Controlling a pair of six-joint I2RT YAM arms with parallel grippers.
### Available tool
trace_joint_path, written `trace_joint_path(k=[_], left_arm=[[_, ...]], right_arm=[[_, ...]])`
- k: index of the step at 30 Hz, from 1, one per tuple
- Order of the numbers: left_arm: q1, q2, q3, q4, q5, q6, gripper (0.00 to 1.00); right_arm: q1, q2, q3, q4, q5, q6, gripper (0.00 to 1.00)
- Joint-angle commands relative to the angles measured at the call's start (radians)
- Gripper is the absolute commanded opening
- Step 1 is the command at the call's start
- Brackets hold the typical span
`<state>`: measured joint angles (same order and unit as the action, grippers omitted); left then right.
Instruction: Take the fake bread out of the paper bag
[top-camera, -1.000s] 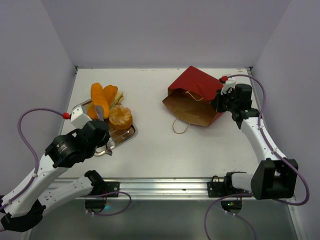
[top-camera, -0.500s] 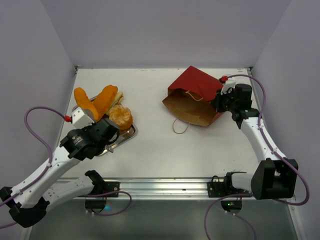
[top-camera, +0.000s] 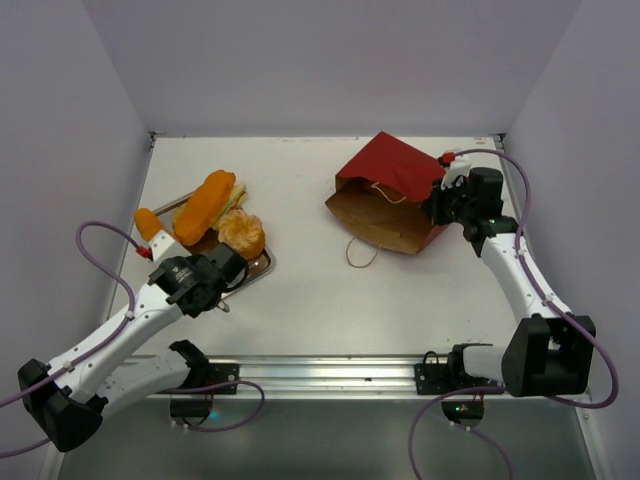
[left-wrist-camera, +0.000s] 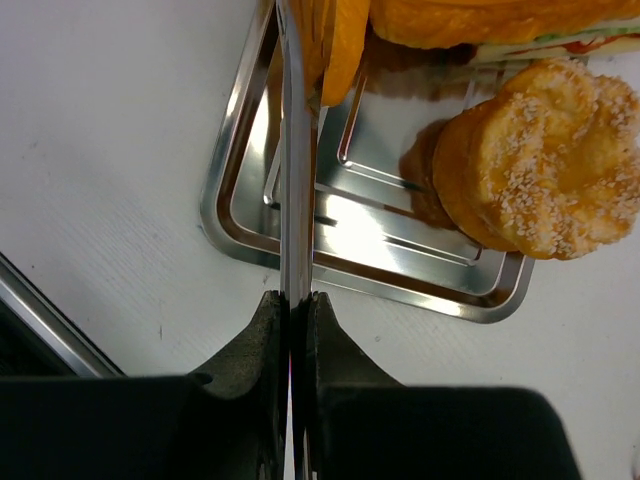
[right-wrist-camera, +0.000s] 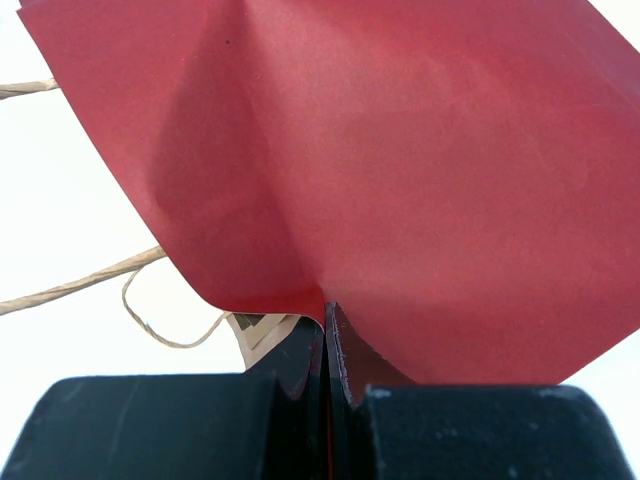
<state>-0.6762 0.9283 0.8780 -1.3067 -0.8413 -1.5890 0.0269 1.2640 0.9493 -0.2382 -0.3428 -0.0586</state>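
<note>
The dark red paper bag (top-camera: 395, 170) lies on its side at the back right, its brown inside (top-camera: 385, 215) facing the front. My right gripper (top-camera: 440, 205) is shut on the bag's edge (right-wrist-camera: 400, 180). My left gripper (top-camera: 222, 272) is shut on the metal tongs (left-wrist-camera: 295, 200), which reach to a long orange roll (top-camera: 148, 222) at the tray's left edge (left-wrist-camera: 335, 50). A second long roll (top-camera: 205, 205), the pale sandwich wedge (top-camera: 236, 195) and the round bun (top-camera: 242, 233) lie on the metal tray (left-wrist-camera: 480, 300). I can see into the bag.
The bag's tan cord handle (top-camera: 358, 250) loops onto the table in front of it. The side walls stand close to both arms. A metal rail (top-camera: 320, 372) runs along the near edge.
My left gripper has swung the tongs and the orange roll leftward, from over the tray's bread to the tray's left edge. The right gripper and bag have not moved.
</note>
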Motion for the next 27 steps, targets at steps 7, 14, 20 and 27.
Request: trace_joint_path(k=[7, 14, 20, 27], left_arm=[[0.004, -0.062, -0.105, 0.119, 0.051, -0.057, 0.0], [0.004, -0.086, -0.172, 0.178, 0.154, -0.02, 0.0], [0.004, -0.098, -0.209, 0.199, 0.188, -0.025, 0.0], [0.004, -0.137, -0.208, 0.204, 0.203, -0.011, 0.22]], right_arm=[[-0.004, 0.015, 0.032, 0.042, -0.01, 0.016, 0.0], [-0.004, 0.018, 0.032, 0.04, -0.01, 0.014, 0.0], [-0.004, 0.023, 0.032, 0.039, -0.018, 0.013, 0.0], [-0.004, 0.02, 0.032, 0.039, -0.022, 0.013, 0.0]])
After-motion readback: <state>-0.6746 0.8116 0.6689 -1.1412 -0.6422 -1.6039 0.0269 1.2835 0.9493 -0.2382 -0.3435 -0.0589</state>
